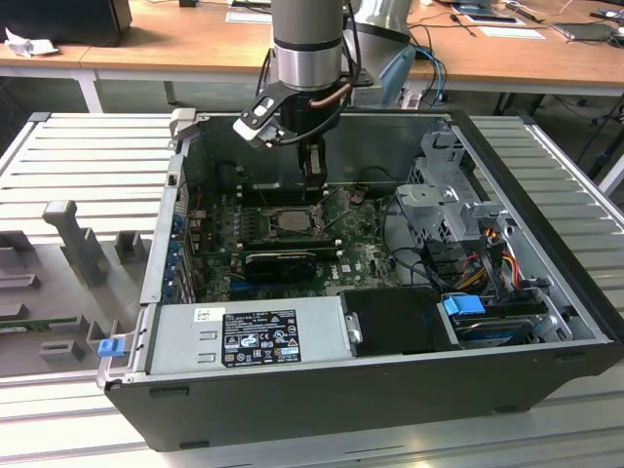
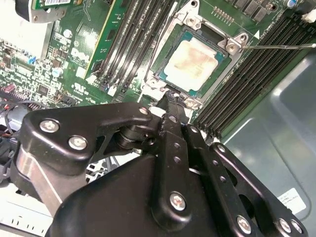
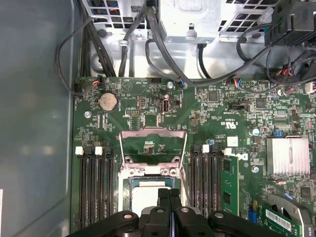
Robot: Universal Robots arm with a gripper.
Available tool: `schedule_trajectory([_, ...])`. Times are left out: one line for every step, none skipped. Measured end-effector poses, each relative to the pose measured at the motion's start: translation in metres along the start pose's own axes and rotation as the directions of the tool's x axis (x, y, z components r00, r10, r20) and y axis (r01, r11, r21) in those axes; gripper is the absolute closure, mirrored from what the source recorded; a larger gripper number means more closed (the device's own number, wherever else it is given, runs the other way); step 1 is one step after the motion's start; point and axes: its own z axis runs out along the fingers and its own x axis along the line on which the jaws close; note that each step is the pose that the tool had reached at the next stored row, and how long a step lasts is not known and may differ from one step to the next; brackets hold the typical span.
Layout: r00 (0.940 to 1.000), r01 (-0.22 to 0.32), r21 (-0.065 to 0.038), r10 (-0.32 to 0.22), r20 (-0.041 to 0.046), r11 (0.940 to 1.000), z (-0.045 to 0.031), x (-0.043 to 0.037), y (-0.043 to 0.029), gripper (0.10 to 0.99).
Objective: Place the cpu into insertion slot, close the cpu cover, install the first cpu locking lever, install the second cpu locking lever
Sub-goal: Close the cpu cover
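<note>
We see the robot arm reaching down into an open computer case (image 1: 322, 409), its gripper (image 1: 314, 187) poised directly above the insertion slot (image 1: 292, 218) in the middle of the motherboard (image 1: 366, 261).

In both wrist views the black fingers (image 2: 173, 123) are pressed together with nothing caught between them. Their tips hang over one edge of the slot, and we cannot tell whether they touch it.

The cpu (image 2: 196, 60) is seated in the slot (image 2: 225, 60) with its pale metal top facing up. In the first wrist view it (image 3: 144, 198) shows just beside the gripper (image 3: 169, 193).

The cpu cover (image 3: 153, 134) is not closed. The silver frame is swung back off the slot, on the side away from the gripper, and we see green board through its open window.

A thin wire locking lever (image 2: 276, 47) sticks out from one corner of the slot, unlatched, over the black memory slots (image 2: 249, 74) that run along that side. More memory slots (image 3: 96, 182) line the opposite side of the slot.

Beyond the raised cover, further from the slot, sits a round coin battery (image 3: 107, 101). A grey power supply (image 1: 244, 336) lies along the case wall, well apart from the slot.
</note>
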Motion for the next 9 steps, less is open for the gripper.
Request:
schedule_trajectory([1.0, 0.0, 0.0, 0.0, -0.0001, 1.0, -0.0001, 0.0, 0.0003, 0.98])
schedule_trajectory([1.0, 0.0, 0.0, 0.0, 0.0, 1.0, -0.001, 0.0, 0.0004, 0.98])
schedule_trajectory([1.0, 0.0, 0.0, 0.0, 0.0001, 1.0, -0.0019, 0.0, 0.0005, 0.98])
schedule_trajectory([1.0, 0.0, 0.0, 0.0, 0.0002, 1.0, -0.0037, 0.0, 0.0007, 0.98])
schedule_trajectory([1.0, 0.0, 0.0, 0.0, 0.0001, 1.0, -0.0049, -0.0001, 0.0011, 0.98])
schedule_trajectory([1.0, 0.0, 0.0, 0.0, -0.0002, 1.0, -0.0048, 0.0, 0.0019, 0.98])
schedule_trajectory([1.0, 0.0, 0.0, 0.0, 0.0001, 1.0, -0.0049, 0.0, 0.0022, 0.98])
schedule_trajectory([1.0, 0.0, 0.0, 0.0, 0.0001, 1.0, -0.005, 0.0, 0.0025, 0.98])
schedule_trajectory([1.0, 0.0, 0.0, 0.0, 0.0001, 1.0, -0.0051, 0.0, 0.003, 0.98])
